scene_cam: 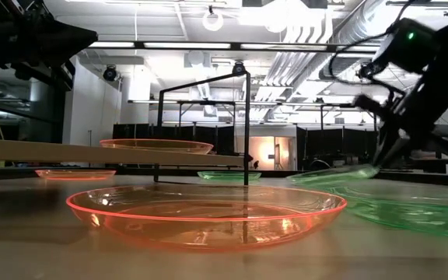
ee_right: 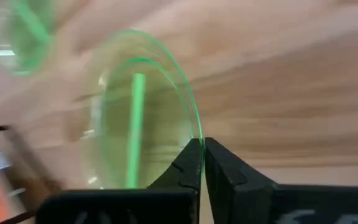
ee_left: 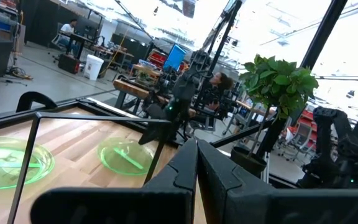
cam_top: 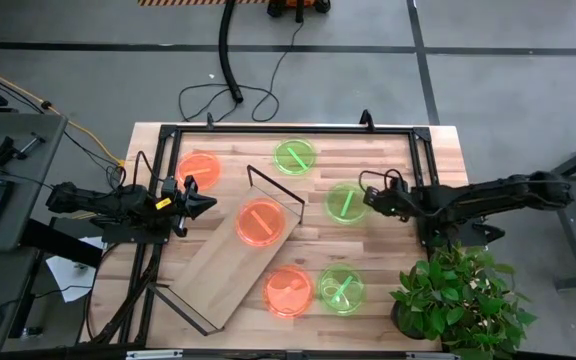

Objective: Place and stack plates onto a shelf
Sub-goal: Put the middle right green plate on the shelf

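The light-wood shelf (cam_top: 218,272) lies slantwise on the table's left half, with one orange plate (cam_top: 261,222) on its far end. Flat on the table lie an orange plate (cam_top: 200,168) and a green plate (cam_top: 294,156) toward the far edge, and an orange plate (cam_top: 288,291) and a green plate (cam_top: 341,289) near the near edge. My right gripper (cam_top: 370,198) is shut on another green plate (cam_top: 344,204) right of the shelf. My left gripper (cam_top: 205,203) is shut and hovers at the shelf's left side, touching nothing. My right gripper pinches the green plate's rim (ee_right: 197,127) on its right-hand side between the two fingers, which come slanting down from the table's right. The plate is tilted: the gripped edge (scene_cam: 364,169) is raised, and the opposite edge (scene_cam: 298,179) stays low by the table.
A black wire frame (cam_top: 268,178) stands up at the shelf's far end and another (cam_top: 183,312) at its near end. A black frame (cam_top: 288,127) runs along the table's far edge. A potted plant (cam_top: 458,300) stands at the near right corner.
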Available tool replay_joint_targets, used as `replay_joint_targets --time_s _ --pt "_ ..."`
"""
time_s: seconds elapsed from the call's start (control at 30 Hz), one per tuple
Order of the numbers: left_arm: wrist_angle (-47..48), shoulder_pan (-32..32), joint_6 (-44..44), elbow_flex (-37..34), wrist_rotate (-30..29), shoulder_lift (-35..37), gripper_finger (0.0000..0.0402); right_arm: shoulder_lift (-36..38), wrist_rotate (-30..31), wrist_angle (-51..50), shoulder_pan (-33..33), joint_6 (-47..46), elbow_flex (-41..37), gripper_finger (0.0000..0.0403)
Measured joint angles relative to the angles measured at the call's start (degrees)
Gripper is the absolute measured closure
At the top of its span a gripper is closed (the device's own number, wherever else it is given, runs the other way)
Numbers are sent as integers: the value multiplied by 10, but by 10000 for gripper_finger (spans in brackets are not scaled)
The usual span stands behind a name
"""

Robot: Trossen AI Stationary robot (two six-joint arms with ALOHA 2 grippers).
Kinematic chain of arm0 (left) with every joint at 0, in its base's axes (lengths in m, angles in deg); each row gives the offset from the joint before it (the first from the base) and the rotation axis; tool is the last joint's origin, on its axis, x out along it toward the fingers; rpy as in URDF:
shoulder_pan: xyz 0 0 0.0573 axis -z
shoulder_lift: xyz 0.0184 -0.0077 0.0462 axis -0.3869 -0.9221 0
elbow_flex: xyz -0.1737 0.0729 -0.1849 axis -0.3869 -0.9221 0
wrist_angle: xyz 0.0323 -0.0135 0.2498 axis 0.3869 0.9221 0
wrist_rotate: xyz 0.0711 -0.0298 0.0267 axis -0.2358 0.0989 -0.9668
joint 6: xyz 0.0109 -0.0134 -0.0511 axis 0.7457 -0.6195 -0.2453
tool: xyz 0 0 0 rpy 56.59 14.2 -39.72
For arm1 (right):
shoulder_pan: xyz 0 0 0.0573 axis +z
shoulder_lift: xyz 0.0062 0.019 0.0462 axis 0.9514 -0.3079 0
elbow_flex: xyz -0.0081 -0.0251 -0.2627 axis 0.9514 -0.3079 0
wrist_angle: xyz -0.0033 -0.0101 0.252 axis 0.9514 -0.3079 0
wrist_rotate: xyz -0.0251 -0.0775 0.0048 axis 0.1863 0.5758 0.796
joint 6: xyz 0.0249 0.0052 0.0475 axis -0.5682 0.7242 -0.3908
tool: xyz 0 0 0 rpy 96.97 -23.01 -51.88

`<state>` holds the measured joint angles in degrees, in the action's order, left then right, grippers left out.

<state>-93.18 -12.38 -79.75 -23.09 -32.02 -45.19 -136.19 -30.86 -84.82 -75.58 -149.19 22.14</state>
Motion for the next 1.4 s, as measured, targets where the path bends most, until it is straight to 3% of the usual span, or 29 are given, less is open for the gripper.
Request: replay_joint_targets --time_s 0.53,0.83,0.97,1.1,1.4 --pt "0 0 0 0 0 0 398 202 -11 -1 0 118 0 403" --pt "0 0 0 0 0 0 398 271 -189 10 10 169 1 403" --pt "0 0 0 0 0 0 398 266 -219 34 37 154 1 403" --pt "0 0 0 0 0 0 398 231 -210 81 76 142 1 403" --pt "0 0 0 0 0 0 398 64 -145 262 142 140 1 403"
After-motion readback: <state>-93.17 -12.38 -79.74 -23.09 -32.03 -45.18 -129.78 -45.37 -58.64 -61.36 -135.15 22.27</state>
